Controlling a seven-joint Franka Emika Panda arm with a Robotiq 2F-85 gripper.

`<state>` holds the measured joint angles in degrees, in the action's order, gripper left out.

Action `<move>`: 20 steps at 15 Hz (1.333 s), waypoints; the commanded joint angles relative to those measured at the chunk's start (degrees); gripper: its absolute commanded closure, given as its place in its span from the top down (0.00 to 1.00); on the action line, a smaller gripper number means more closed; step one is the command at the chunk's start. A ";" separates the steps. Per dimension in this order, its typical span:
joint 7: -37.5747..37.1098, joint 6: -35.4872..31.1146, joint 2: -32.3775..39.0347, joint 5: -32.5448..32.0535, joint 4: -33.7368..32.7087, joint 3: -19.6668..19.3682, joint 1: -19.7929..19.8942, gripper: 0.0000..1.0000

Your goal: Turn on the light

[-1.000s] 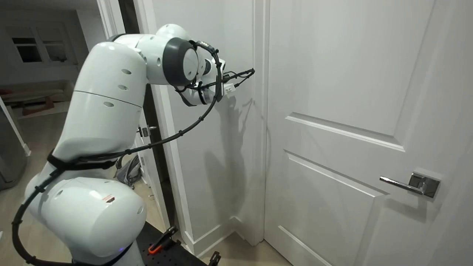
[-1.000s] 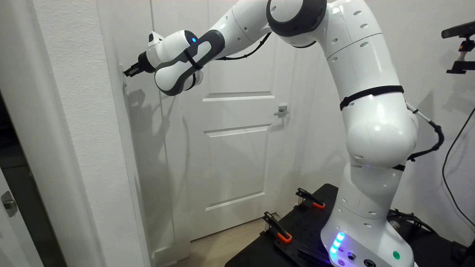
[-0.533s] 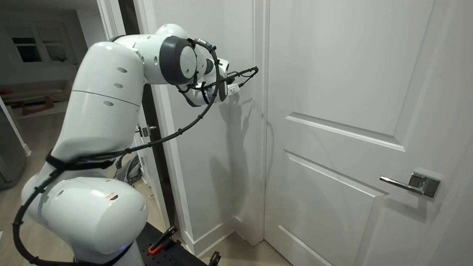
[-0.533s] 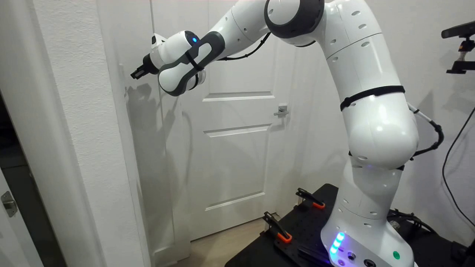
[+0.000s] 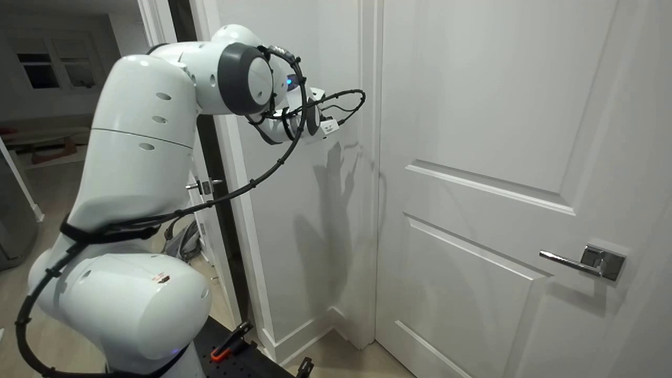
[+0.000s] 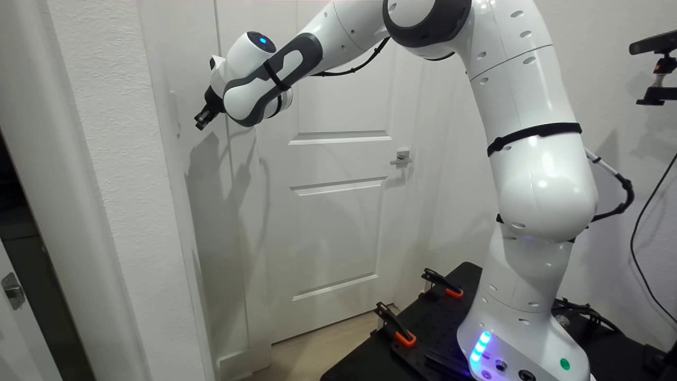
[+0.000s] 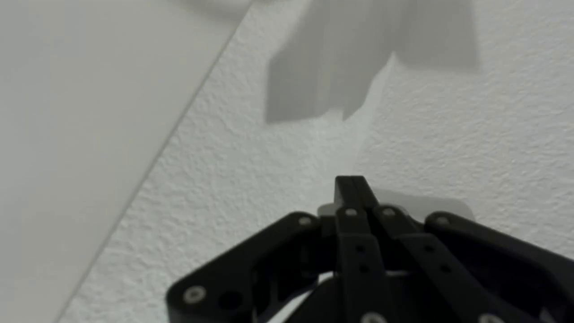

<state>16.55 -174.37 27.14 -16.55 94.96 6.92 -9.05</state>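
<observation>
Switch plate (image 6: 174, 111), by my reading, sits on wall (image 6: 222, 275), pale and edge-on (toggle too small to tell); I cannot find it in wrist view. End effector (image 7: 352, 181): jaws pressed together, nothing held, apart from plate on side nearer door (image 6: 338, 159), slanting downward. Likely fault: jabbing wall beside plate, caused by doorward offset. Cable loop (image 5: 344, 93) could snag door trim (image 5: 370, 173) if I swing doorward of plate. Wall ends just beyond plate, opposite door; retreat room, I judge, lies from plate toward table (image 6: 365, 360).
</observation>
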 commanded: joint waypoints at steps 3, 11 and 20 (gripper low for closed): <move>-0.26 17.60 -4.92 0.37 0.30 -0.16 -0.99 0.00; 5.41 49.57 -10.07 9.56 -16.12 1.30 3.04 0.01; 3.69 71.38 -5.57 12.53 -30.41 0.42 3.30 0.38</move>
<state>20.13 -108.07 18.36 -5.20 70.29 7.72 -5.85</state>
